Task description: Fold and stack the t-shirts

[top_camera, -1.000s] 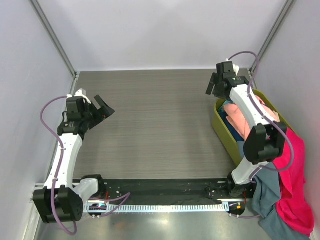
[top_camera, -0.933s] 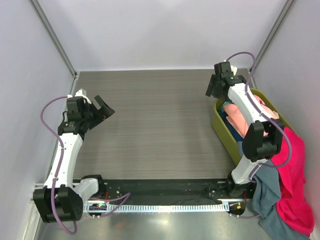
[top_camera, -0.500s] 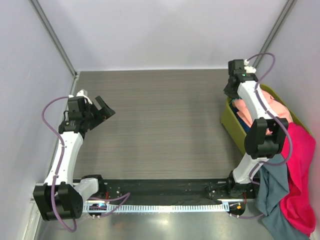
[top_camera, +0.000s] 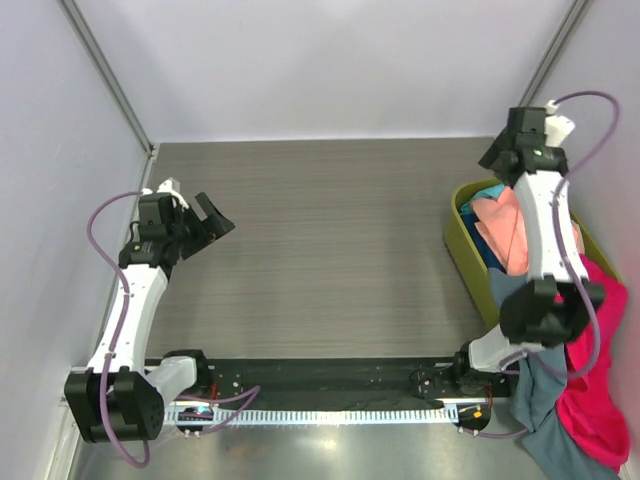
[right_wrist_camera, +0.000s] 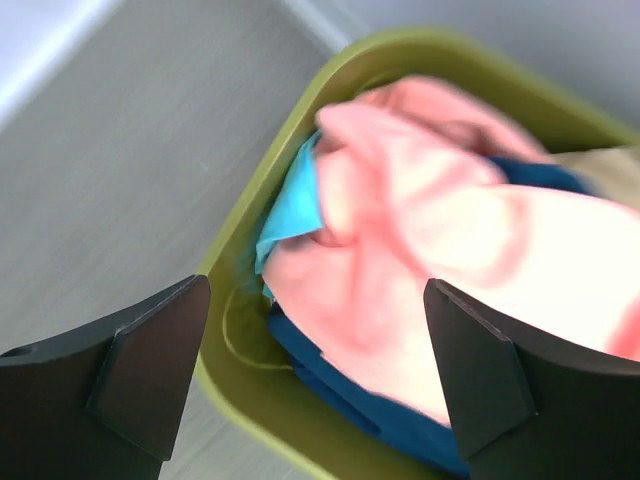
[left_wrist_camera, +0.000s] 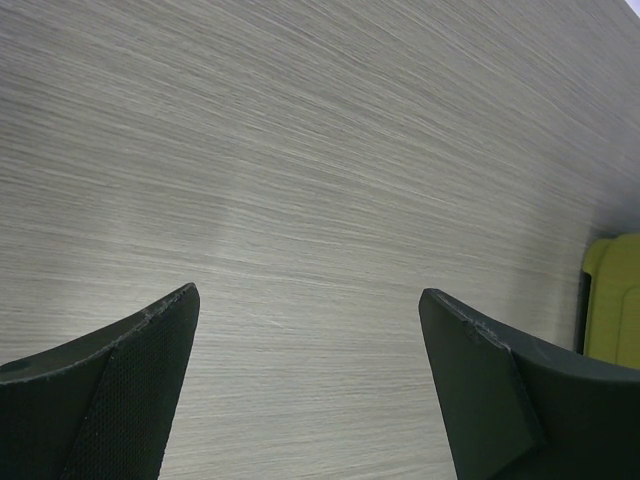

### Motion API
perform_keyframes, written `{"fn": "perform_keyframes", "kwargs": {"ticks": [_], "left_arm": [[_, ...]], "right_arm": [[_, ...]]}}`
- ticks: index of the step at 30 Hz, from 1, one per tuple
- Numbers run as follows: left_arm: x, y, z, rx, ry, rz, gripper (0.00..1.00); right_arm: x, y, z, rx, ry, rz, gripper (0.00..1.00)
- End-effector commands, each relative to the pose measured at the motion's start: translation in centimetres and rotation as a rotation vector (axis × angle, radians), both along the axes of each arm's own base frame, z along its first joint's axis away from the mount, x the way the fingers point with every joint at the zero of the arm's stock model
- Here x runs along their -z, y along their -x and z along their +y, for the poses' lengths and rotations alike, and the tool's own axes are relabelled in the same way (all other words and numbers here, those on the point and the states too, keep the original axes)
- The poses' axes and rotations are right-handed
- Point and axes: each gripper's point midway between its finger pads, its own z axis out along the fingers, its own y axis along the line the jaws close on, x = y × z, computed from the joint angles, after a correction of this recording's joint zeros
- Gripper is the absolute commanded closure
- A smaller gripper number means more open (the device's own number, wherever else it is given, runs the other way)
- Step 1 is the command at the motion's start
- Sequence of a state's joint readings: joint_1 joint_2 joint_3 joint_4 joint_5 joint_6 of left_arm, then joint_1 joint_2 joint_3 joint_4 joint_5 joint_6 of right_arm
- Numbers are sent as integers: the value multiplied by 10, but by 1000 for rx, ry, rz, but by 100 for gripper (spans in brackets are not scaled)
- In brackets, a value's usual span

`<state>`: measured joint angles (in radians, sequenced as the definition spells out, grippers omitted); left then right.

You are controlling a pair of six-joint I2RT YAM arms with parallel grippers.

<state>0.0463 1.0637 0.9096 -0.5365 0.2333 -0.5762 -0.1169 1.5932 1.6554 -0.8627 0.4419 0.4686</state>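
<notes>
Right gripper (right_wrist_camera: 315,290) hung wide open and empty above the far end of the olive-green bin (top_camera: 457,245), which held a pale pink t-shirt (right_wrist_camera: 430,250) over teal cloth (right_wrist_camera: 290,205). Left gripper (left_wrist_camera: 308,295) was also wide open and empty, over the table (left_wrist_camera: 300,150). The pink-red t-shirt (top_camera: 595,390) and grey-blue t-shirt (top_camera: 540,420) draped off the bin's near end.

Grey wood-grain table (top_camera: 320,240) is carrying olive-green bin (top_camera: 462,265) at right edge; pink-red t-shirt (top_camera: 592,400) and grey-blue t-shirt (top_camera: 540,420) are draping over near-right corner.
</notes>
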Motion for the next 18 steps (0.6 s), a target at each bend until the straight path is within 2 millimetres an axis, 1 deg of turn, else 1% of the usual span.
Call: {"fn": "perform_keyframes", "kwargs": {"ticks": [1, 2, 3, 4, 5, 6, 7, 8, 11, 13, 14, 16, 18], "left_arm": [[-14, 3, -15, 50, 29, -49, 9], [-14, 4, -18, 60, 32, -52, 9], [-15, 7, -30, 97, 37, -53, 9], [-14, 8, -34, 109, 37, -50, 9], [-13, 12, -43, 142, 36, -50, 9], [-14, 14, -49, 159, 36, -54, 9], [-15, 16, -53, 176, 29, -58, 9], [-15, 19, -59, 199, 23, -63, 9], [-15, 25, -70, 235, 16, -63, 9], [-15, 29, -78, 266, 17, -61, 9], [-14, 30, -80, 273, 12, -62, 9], [-12, 32, -84, 287, 6, -55, 9], [-9, 36, -90, 313, -3, -48, 9]], "right_arm": [[-85, 73, -14, 144, 78, -207, 6], [-92, 99, -13, 175, 74, -250, 6], [-92, 115, -18, 215, 95, -251, 6], [-86, 133, -19, 241, 98, -224, 6], [-90, 151, -18, 268, 93, -254, 6], [-76, 160, -19, 284, 95, -213, 7], [-67, 172, -19, 297, 101, -175, 8], [-58, 179, -18, 302, 98, -149, 9], [-22, 202, -15, 356, 68, -46, 17], [-13, 213, -13, 394, 45, -56, 25], [-3, 219, -13, 403, 44, -37, 25], [0, 228, -13, 433, 40, -60, 28], [8, 236, -17, 462, 62, -50, 30]]}}
